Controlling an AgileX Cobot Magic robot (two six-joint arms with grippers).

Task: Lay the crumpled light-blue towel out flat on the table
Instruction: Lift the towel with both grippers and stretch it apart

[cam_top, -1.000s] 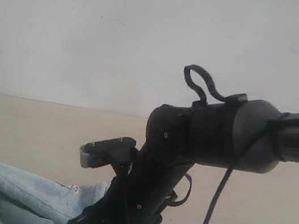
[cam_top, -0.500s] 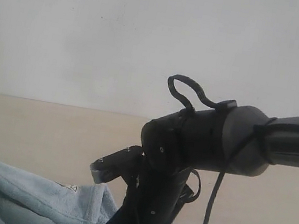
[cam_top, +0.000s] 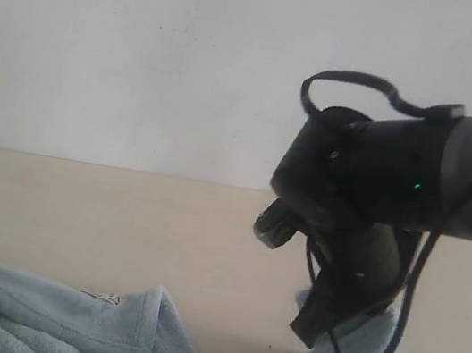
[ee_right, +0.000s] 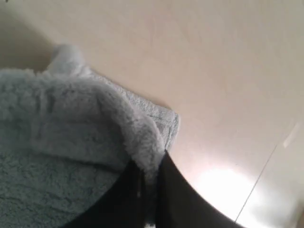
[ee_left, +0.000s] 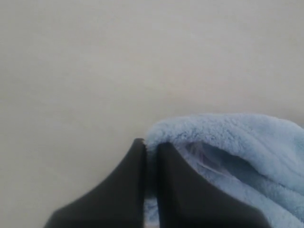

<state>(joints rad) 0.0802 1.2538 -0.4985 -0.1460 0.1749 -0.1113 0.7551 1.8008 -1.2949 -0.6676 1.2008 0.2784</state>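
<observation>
The pale blue towel (cam_top: pixel 40 316) lies crumpled along the near edge of the beige table (cam_top: pixel 76 213), with its small white tag (cam_top: pixel 107 298) showing. In the left wrist view my left gripper (ee_left: pixel 151 145) is shut on a fleecy fold of the towel (ee_left: pixel 237 142), well above the table. My right gripper (ee_right: pixel 151 166) is shut on a hemmed edge of the towel (ee_right: pixel 61 118). In the exterior view the right arm (cam_top: pixel 389 184) holds a peak of cloth (cam_top: pixel 378 332) raised at the right. The left gripper is out of the exterior view.
A white wall (cam_top: pixel 148 53) stands behind the table. Bare beige table (cam_top: pixel 51 200) stretches beyond the towel towards the wall. A black cable (cam_top: pixel 389 347) hangs from the right arm over the cloth.
My right arm has swung right and upward, pulling a peak of towel up with it. The cloth at the middle has drawn away, baring more table there.
</observation>
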